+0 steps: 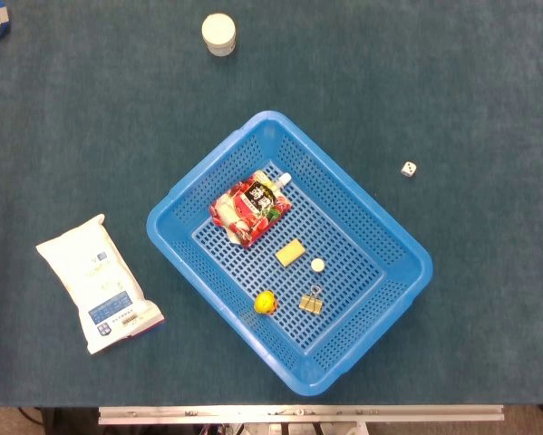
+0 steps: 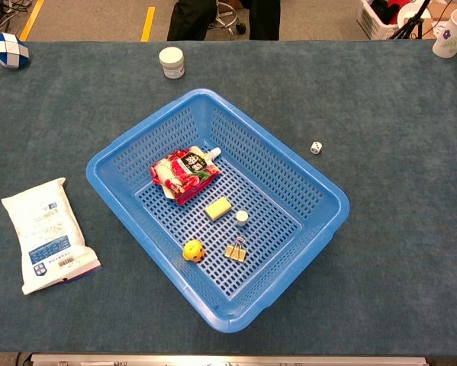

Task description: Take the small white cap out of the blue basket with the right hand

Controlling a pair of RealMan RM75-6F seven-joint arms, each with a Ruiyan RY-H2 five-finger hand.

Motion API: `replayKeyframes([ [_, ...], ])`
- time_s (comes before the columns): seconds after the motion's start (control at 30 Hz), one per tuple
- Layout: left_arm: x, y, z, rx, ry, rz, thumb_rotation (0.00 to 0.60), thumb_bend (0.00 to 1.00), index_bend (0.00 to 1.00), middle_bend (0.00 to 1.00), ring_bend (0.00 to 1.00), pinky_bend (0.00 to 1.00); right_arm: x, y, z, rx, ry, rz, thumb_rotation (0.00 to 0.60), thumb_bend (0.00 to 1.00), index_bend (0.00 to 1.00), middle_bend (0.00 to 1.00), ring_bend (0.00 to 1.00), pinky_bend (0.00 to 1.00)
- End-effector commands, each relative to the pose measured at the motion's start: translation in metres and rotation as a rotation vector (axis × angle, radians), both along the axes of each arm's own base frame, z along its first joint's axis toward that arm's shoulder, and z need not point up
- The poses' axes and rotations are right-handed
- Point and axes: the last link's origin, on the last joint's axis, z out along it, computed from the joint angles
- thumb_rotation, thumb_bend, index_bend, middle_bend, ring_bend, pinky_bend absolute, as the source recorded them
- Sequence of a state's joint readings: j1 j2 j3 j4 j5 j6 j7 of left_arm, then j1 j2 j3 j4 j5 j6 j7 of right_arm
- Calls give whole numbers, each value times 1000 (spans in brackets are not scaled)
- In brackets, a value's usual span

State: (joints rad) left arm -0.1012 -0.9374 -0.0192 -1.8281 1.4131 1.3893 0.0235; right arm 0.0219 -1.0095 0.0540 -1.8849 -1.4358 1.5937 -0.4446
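The small white cap [image 1: 317, 265] [image 2: 242, 217] lies on the floor of the blue basket [image 1: 191, 186] [image 2: 121, 145], near its middle. Close around it in the basket are a yellow block [image 1: 290, 253] [image 2: 218, 208], a gold binder clip [image 1: 311, 301] [image 2: 236, 250], a small yellow ball [image 1: 265, 302] [image 2: 193, 250] and a red drink pouch [image 1: 247, 209] [image 2: 182, 172]. Neither hand shows in the head view or the chest view.
A white packet [image 1: 97, 284] [image 2: 46, 233] lies left of the basket. A white jar [image 1: 218, 33] [image 2: 172, 62] stands at the back. A white die [image 1: 408, 169] [image 2: 316, 147] sits to the right. A blue-and-white puzzle [image 2: 8, 50] and a cup [image 2: 452, 33] occupy the far corners.
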Motion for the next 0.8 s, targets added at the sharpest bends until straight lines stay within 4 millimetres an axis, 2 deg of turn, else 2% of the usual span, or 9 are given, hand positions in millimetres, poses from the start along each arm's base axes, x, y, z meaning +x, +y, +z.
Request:
replayKeyframes([
  [0.03, -1, -1, 1, 1, 3, 4, 600, 0, 48, 0, 0, 0, 1, -1, -1, 4, -2, 1, 600, 290, 307, 363, 202, 175],
  [0.37, 1, 0, 5, -11, 8, 3, 600, 0, 48, 0, 0, 0, 13, -8, -3, 45, -15, 42, 600, 290, 307, 362, 202, 175],
  [0.57, 3, 0, 7, -12, 14, 2, 600, 0, 48, 0, 0, 0, 36, -21, -3, 103, -49, 131, 600, 290, 307, 363, 202, 175],
  [0.8, 9, 4, 7, 10, 15, 11, 600, 0, 48, 0, 0, 0, 68, -47, -9, 220, -57, 238, 600, 290, 307, 383, 202, 177],
])
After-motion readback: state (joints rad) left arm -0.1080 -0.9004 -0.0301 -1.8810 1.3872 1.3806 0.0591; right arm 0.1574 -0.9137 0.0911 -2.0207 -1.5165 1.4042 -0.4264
